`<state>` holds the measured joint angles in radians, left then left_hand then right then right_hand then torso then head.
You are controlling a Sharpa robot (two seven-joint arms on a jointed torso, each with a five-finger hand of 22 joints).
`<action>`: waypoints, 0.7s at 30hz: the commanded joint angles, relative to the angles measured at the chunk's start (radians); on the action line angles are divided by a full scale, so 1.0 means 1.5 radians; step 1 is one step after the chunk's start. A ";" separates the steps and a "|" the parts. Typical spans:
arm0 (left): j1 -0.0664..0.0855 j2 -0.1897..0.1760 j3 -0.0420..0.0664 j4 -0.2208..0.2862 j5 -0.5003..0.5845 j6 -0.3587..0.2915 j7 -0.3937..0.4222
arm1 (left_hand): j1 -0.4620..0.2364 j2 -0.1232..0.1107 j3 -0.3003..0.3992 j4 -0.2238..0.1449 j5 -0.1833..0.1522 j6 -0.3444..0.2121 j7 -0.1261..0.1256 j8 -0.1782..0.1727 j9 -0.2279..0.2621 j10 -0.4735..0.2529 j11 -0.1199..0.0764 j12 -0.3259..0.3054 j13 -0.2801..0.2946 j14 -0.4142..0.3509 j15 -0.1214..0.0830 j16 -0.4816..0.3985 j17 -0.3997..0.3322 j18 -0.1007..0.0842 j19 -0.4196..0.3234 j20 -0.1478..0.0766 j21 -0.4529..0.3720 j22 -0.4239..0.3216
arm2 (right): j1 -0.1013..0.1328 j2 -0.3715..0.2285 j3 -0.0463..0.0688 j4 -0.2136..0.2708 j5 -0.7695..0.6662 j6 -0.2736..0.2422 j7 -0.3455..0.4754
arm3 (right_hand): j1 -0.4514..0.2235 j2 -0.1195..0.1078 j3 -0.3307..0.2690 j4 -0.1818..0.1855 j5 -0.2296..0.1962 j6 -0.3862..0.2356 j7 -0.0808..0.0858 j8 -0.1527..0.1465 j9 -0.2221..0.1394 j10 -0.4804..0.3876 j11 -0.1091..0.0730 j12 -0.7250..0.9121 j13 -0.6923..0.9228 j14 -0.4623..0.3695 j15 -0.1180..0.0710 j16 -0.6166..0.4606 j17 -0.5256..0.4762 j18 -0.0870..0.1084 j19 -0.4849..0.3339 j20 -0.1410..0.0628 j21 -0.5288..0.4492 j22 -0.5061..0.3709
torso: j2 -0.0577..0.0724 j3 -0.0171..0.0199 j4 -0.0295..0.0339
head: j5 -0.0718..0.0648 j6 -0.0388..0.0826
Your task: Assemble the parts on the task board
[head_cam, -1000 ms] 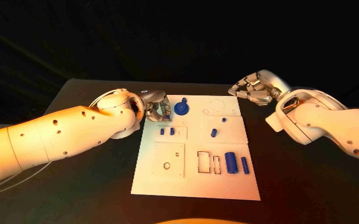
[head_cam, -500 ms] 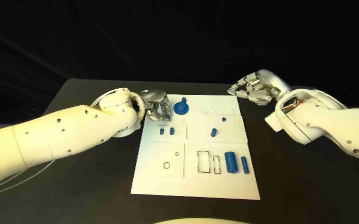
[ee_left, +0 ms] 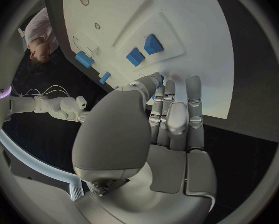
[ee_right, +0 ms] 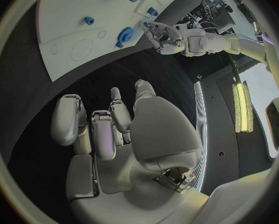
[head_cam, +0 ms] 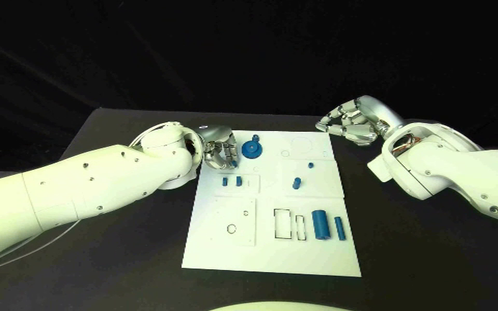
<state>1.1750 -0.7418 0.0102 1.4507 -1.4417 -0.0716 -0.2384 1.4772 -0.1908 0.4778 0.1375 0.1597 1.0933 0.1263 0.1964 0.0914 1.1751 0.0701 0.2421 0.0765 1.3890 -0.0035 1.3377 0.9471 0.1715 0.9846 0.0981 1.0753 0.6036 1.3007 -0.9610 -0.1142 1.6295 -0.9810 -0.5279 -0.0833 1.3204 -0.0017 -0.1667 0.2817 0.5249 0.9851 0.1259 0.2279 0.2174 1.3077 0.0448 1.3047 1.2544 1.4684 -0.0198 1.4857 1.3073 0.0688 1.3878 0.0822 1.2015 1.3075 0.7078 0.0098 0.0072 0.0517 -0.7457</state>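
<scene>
Left hand [head_cam: 219,154]: fingers hid its grasp; cannot tell; blue gear part [head_cam: 252,151] just beside the fingertips.
Right hand [head_cam: 349,125]: curled, nothing held, off the task board [head_cam: 272,253].

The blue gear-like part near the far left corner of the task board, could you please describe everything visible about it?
The blue gear-like part looks like matte plastic: a round disc with a toothed rim and a short stem pointing toward the far edge. It sits on the white task board, near its far left corner. The left robot hand is right beside it, fingers at its rim; actual contact cannot be confirmed. The right robot hand is well away from it.
</scene>
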 commanded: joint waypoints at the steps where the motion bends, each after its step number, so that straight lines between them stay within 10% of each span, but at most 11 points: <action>1: 0.000 0.002 0.000 0.003 0.011 0.015 0.003 | -0.007 0.000 0.001 0.001 0.001 0.005 0.001 -0.003 0.001 0.005 -0.002 -0.004 0.001 0.003 0.000 0.000 -0.001 0.009 -0.001 -0.001 0.002 -0.001 | 0.000 0.001 0.000 0.001 -0.005 0.000 0.004 | 0.002 0.003 -0.004 0.000 0.003 -0.003 -0.002 0.004 0.001 0.003 -0.001 0.002 0.000 0.043 -0.005 -0.003 0.072 0.010 -0.003 -0.001 -0.004 0.014 | 0.000 0.0001 0.0000 | 0.000 0.000; 21: 0.000 0.006 0.000 0.002 0.015 0.022 -0.001 | -0.006 0.002 0.002 0.000 0.001 0.007 0.000 -0.003 0.002 0.008 -0.003 -0.006 0.002 0.003 0.000 0.000 0.000 0.009 -0.001 -0.001 0.002 -0.001 | 0.000 0.000 0.000 0.002 -0.005 0.000 0.004 | 0.002 0.003 -0.004 0.000 0.003 -0.003 -0.002 0.004 0.001 0.003 -0.001 0.002 0.000 0.043 -0.005 -0.003 0.072 0.010 -0.003 -0.001 -0.004 0.014 | 0.000 0.0003 -0.0002 | 0.001 0.001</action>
<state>1.1750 -0.7352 0.0097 1.4542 -1.4263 -0.0613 -0.2374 1.4772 -0.1908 0.4778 0.1375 0.1597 1.0981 0.1272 0.1964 0.0923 1.1788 0.0664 0.2380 0.0776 1.3890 -0.0035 1.3377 0.9472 0.1716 0.9846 0.0981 1.0752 0.6036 1.3007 -0.9609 -0.1141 1.6311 -0.9810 -0.5279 -0.0833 1.3204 -0.0017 -0.1667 0.2817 0.5249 0.9851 0.1259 0.2279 0.2174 1.3077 0.0448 1.3047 1.2543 1.4684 -0.0198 1.4857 1.3073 0.0689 1.3878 0.0822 1.2015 1.3074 0.7077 0.0102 0.0071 0.0539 -0.7441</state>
